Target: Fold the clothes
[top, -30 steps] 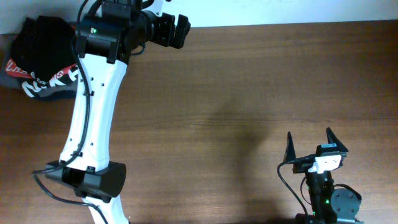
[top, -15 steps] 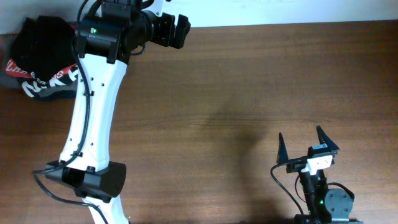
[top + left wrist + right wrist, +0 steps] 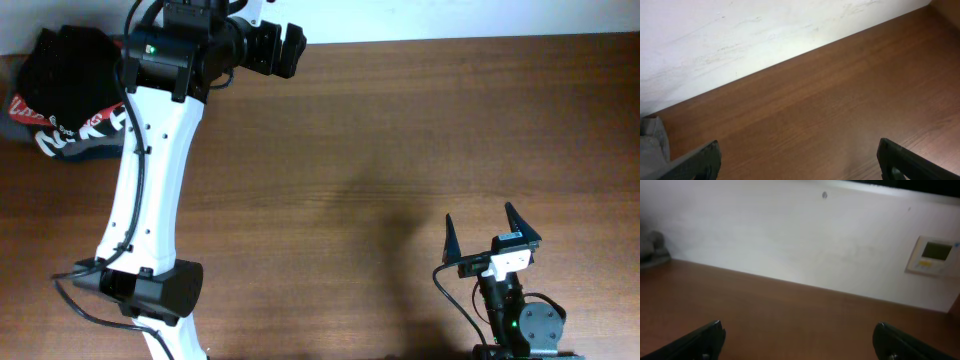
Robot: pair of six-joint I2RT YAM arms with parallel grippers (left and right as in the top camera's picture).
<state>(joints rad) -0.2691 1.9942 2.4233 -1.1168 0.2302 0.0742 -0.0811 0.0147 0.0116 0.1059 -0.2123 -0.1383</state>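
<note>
Overhead: black garment (image 3: 65, 55) bunched, touching red shirt (image 3: 100, 113); left jaws well away from garment, right jaws well apart, each wide open, empty. Risk: snagging red shirt along, layers tangled.

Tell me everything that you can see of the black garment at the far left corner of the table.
The black garment is soft, plain cloth, crumpled in a heap, not folded. It lies at the far left corner of the table, on top of a red shirt with white lettering; a grey garment shows at the pile's edge. The left arm hides its right edge. The left gripper and right gripper are away from it. No print shows.
</note>
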